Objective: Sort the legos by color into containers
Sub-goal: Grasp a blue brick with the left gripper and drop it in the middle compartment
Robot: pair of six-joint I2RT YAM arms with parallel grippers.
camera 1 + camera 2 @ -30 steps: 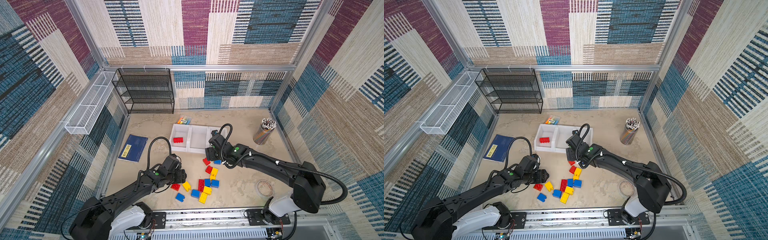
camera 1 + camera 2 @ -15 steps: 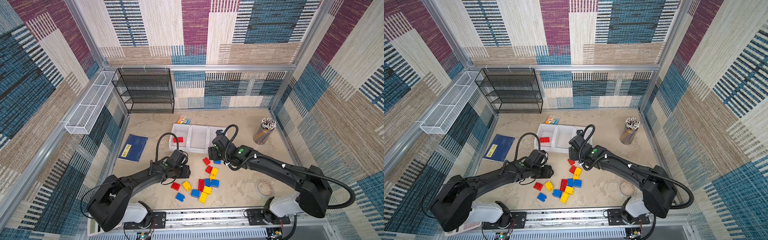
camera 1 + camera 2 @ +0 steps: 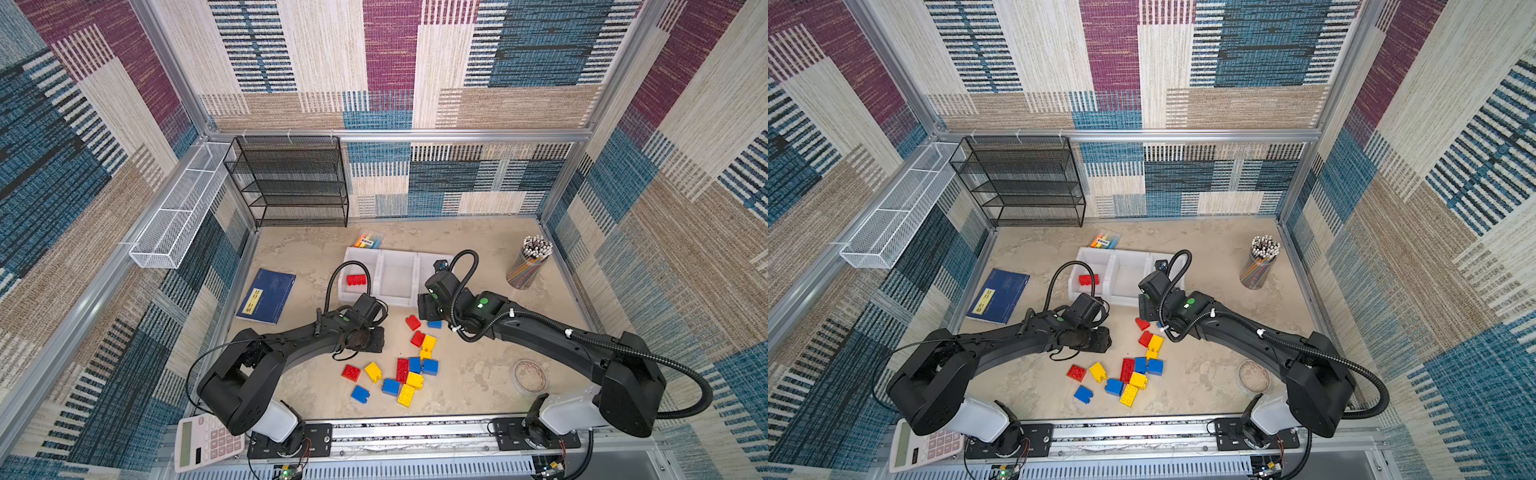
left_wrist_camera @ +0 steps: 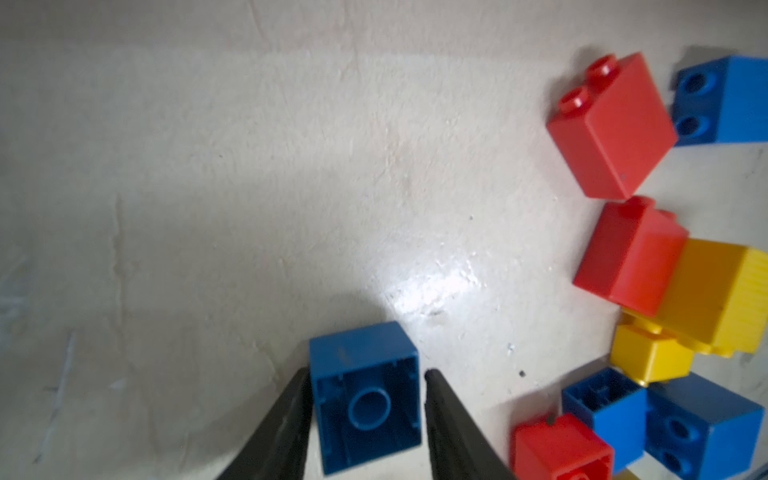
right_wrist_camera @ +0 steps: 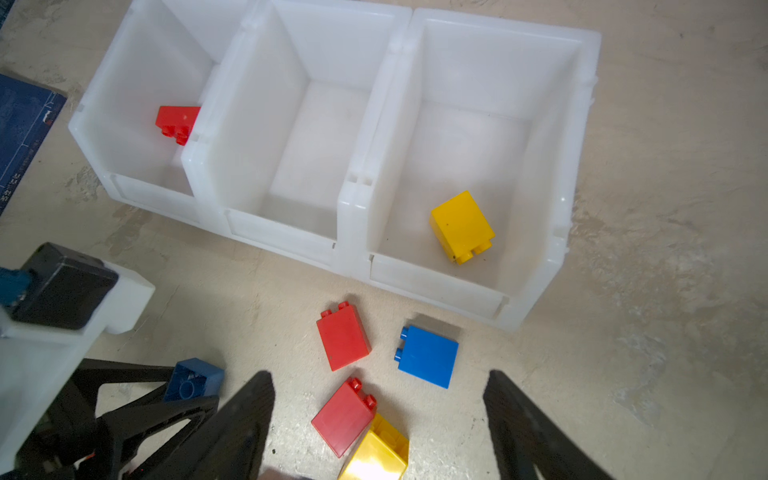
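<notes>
My left gripper [image 4: 368,374] is closing on a blue lego [image 4: 365,399] that lies on its side on the table, hollow underside towards the camera. In both top views that gripper [image 3: 376,338] hides the brick. The right gripper [image 5: 380,376] is open and empty, above a red lego [image 5: 343,417] leaning on a yellow one [image 5: 376,453], with another red [image 5: 343,340] and a blue [image 5: 428,357] just beyond. The white containers [image 5: 374,124] hold a red lego [image 5: 178,122] in the left bin and a yellow one [image 5: 461,226] in the right. Several loose legos [image 3: 409,374] lie at the front.
A blue book [image 3: 267,296] lies left of the bins and a marker pack [image 3: 368,241] behind them. A pencil cup [image 3: 528,266] stands at the right, with a tape ring [image 3: 530,376] nearer the front. The black rack [image 3: 291,183], white mesh basket [image 3: 178,212] and calculator [image 3: 205,440] sit at the edges.
My left gripper has reached forward and right and is closing its jaws round the blue lego. The right gripper has stayed open and drifted slightly over the legos in front of the bins.
</notes>
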